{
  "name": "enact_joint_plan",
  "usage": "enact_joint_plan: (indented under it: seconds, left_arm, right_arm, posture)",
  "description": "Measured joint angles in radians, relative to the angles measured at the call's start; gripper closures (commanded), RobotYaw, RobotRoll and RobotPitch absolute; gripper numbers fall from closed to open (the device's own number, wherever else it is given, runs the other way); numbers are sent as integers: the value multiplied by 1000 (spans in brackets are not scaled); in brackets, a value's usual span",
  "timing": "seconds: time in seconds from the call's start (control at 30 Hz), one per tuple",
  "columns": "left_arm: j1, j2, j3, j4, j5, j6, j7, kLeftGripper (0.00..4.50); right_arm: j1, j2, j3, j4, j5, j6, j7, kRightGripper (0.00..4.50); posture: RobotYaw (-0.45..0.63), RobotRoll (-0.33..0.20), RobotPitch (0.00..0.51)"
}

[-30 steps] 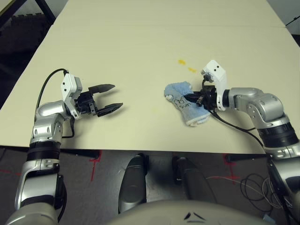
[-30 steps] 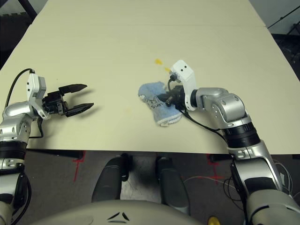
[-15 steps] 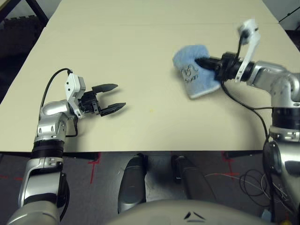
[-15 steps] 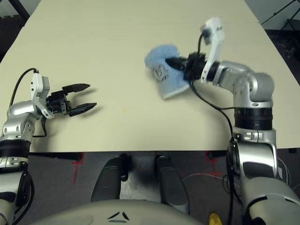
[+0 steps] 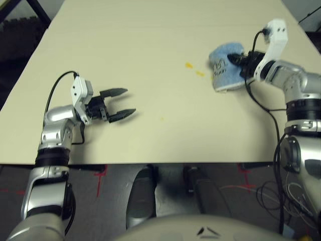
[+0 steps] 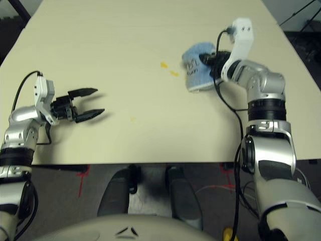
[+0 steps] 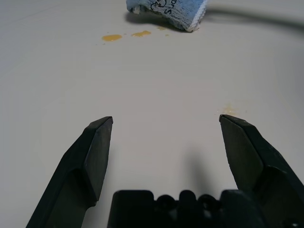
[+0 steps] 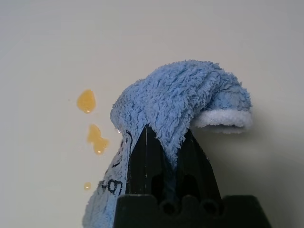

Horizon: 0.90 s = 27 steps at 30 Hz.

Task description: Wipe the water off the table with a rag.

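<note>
The light-blue rag with dark lettering is held just above the cream table at the right, and my right gripper is shut on it; the cloth drapes over its fingertips. Two yellow-orange splotches of water lie just left of the rag, also seen as water beside the cloth. A faint small water spot sits nearer the front edge. My left gripper hovers open over the table's left side, far from the rag, with nothing between its fingers.
The table's front edge runs just below both arms, with dark floor and cables beyond. A black cable hangs from my right wrist across the table's right part. The rag shows far ahead in the left wrist view.
My right gripper has carried the rag from the table's middle to the far right, uncovering the two yellow splotches. The left arm has stayed in place.
</note>
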Motion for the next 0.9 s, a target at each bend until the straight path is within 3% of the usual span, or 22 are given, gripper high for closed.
enact_joint_plan:
  seconds: [0.4, 0.9]
  left_arm:
    - [29, 2, 4, -16, -1, 8, 13, 0]
    - [73, 6, 13, -88, -3, 32, 34, 0]
  right_arm:
    - [-178, 142, 24, 388, -109, -223, 30, 4494]
    - [-279, 294, -2, 525, -159, -310, -16, 4494]
  posture:
    - [224, 0, 225]
    - [266, 0, 233]
